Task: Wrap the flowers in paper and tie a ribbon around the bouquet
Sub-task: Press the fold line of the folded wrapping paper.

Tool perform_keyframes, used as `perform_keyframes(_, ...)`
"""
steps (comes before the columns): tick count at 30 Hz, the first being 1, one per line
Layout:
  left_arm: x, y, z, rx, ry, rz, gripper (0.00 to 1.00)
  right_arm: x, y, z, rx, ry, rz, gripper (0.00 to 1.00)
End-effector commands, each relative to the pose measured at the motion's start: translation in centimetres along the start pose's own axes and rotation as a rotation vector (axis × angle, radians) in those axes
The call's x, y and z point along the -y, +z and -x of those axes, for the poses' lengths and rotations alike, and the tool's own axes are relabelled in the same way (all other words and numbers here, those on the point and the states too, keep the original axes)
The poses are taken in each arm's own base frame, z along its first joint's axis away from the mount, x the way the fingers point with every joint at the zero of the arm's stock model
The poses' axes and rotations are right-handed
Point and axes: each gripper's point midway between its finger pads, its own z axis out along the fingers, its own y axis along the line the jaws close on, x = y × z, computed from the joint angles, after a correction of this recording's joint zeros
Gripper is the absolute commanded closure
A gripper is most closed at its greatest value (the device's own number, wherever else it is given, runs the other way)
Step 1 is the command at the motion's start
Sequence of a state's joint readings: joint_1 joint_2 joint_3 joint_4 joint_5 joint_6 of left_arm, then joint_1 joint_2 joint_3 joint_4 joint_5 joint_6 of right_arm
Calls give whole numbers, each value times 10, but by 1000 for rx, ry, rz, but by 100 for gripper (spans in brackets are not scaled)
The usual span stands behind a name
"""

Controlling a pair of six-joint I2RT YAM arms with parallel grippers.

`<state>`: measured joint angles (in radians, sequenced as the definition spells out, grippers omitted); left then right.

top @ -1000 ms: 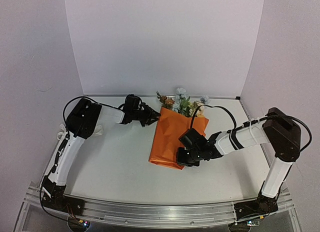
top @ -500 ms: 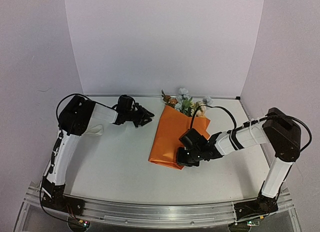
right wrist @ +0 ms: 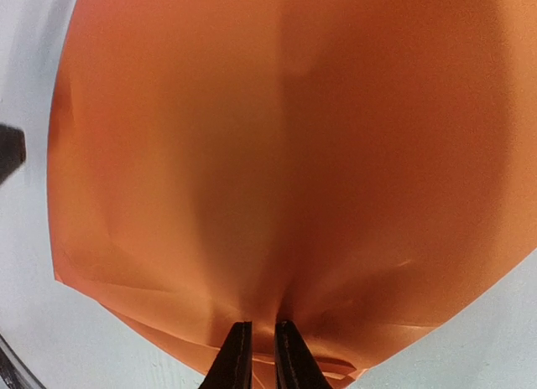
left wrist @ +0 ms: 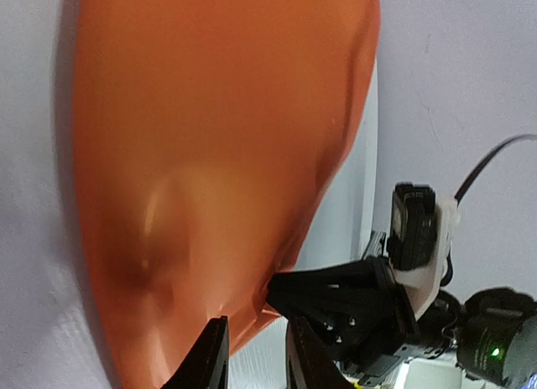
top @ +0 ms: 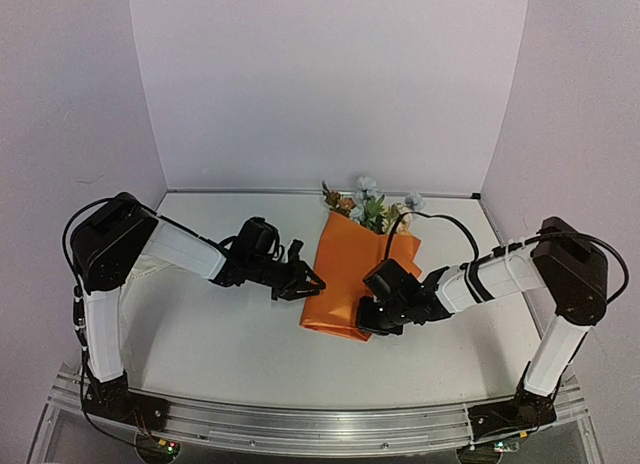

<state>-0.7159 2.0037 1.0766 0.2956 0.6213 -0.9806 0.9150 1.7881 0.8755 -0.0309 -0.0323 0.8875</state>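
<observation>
I see the left gripper (top: pixel 310 283) just beside the left edge of the paper (top: pixel 345 269); only its wrist view shows the jaws slightly apart, empty. One paper, one bunch of flowers (top: pixel 372 206) sticking out its far end, seen overhead only. My right gripper (right wrist: pixel 263 355) is clamped on the paper's near edge.

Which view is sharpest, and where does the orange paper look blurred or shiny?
Top external: sharp, evenly lit, no glare. Left wrist: the paper is close and blurred, with a pale sheen low on it. Right wrist: paper fills the frame, soft, darker near the right claw.
</observation>
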Motion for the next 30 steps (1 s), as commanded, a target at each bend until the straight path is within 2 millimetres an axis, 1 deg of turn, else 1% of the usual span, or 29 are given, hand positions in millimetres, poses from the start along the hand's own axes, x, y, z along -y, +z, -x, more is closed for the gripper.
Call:
perform_keyframes(1,18,5,-10,-12,22,-44,77,69,-3,-46,-141,-21,-225,87)
perform_keyframes(3,-1,10,-21,-31,-18,20,83,70,-5,-44,-133,-17,-225,86)
perform_keyframes(5,-17,13,-35,-57,-37,81,85,72,-7,-44,-129,-12,-227,86)
perform_keyframes(7,-27,12,-46,-68,-38,126,87,72,-9,-42,-122,-6,-222,86)
perform_keyframes(9,-30,12,-56,-88,-37,138,87,70,-11,-40,-115,-5,-216,86)
perform_keyframes(12,-32,22,-76,-143,-23,147,87,65,-15,-35,-102,-6,-200,86)
perform_keyframes(15,-38,31,-98,-197,-27,177,88,62,-19,-32,-98,-9,-194,86)
perform_keyframes(17,-43,33,-107,-214,-32,202,89,61,-23,-26,-74,-17,-206,83)
perform_keyframes(21,-45,29,-114,-217,-38,238,89,46,-32,-14,-44,-48,-200,78)
perform_keyframes(25,-42,27,-113,-211,-33,249,89,26,-41,-5,-11,-99,-215,72)
perform_keyframes(27,-42,27,-113,-208,-34,249,88,19,-45,-5,5,-119,-225,69)
perform_keyframes(30,-41,28,-112,-208,-34,248,89,14,-46,-8,14,-140,-235,64)
